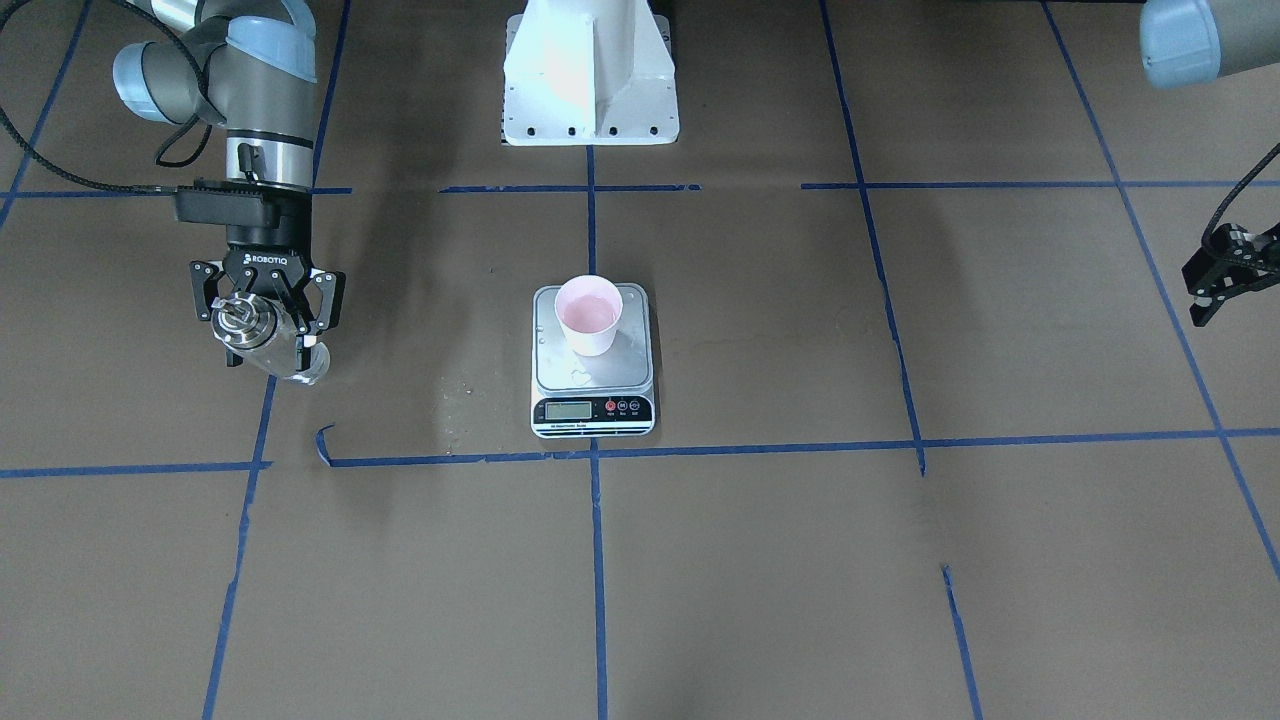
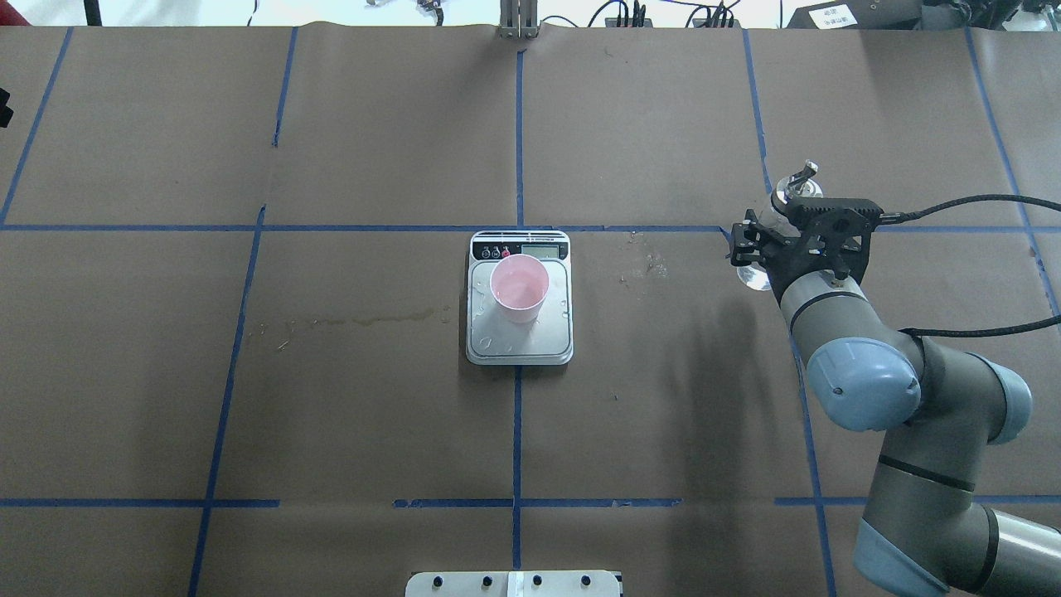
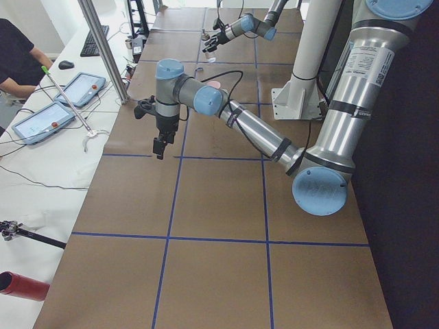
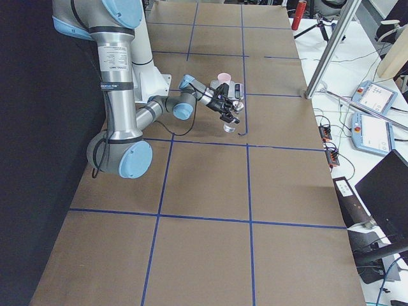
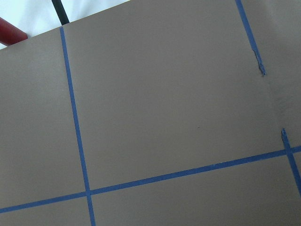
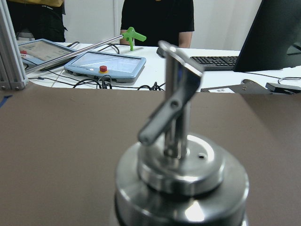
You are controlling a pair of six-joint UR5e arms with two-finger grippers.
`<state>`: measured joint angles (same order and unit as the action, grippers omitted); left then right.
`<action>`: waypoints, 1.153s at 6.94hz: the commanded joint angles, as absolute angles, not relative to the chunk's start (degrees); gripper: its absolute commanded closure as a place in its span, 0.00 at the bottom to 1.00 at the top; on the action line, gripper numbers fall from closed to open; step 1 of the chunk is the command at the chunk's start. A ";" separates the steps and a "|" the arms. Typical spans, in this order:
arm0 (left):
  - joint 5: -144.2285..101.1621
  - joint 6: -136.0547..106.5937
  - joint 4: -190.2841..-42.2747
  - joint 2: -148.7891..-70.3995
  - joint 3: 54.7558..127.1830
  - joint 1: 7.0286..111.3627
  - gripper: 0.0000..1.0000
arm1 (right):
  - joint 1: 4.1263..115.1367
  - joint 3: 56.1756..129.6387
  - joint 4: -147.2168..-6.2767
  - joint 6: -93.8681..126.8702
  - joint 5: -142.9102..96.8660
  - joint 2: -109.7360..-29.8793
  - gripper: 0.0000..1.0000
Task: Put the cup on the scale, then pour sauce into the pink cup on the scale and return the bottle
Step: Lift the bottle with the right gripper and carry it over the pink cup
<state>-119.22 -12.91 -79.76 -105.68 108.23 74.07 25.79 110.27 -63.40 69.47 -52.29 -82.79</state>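
Exterior front-facing: small clear glass cylindrical bottle with silver pourer, clamped round its body in the right end effector, well apart from the flat silver scale; judged rigid, slippery, fragile, best held mid-body.

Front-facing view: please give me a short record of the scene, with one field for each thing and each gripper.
cup: upright on the scale's platform
scale: display strip toward the front-facing camera; drops on the platform
bottle: held in the right gripper, well apart from the scale
right gripper: shut on the bottle
left gripper: far from the scale, nothing seen in it; open or shut unclear
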 commanded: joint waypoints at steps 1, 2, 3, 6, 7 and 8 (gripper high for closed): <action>-119.53 -9.87 -79.98 -105.38 106.71 75.93 0.00 | 26.19 111.53 -73.30 53.47 -52.13 -75.46 1.00; -119.62 -7.32 -79.98 -104.60 105.83 77.59 0.00 | 26.19 111.71 -73.30 52.57 -51.95 -72.10 1.00; -119.71 -5.64 -79.98 -104.50 104.95 78.48 0.00 | 25.93 112.49 -73.21 51.51 -51.33 -71.55 1.00; -120.94 1.92 -80.33 -102.84 102.05 81.47 0.00 | 19.61 110.66 -73.92 28.28 -38.07 -69.44 1.00; -120.94 1.93 -82.94 -101.00 101.17 81.91 0.00 | 17.25 110.57 -73.48 23.43 -35.62 -68.39 1.00; -121.20 1.93 -89.84 -97.42 99.33 81.83 0.00 | 15.14 107.26 -73.91 16.16 -27.94 -67.25 1.00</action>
<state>-120.98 1.62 -83.84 -100.78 101.08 81.64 17.68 109.89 -73.71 24.23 -34.92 -68.53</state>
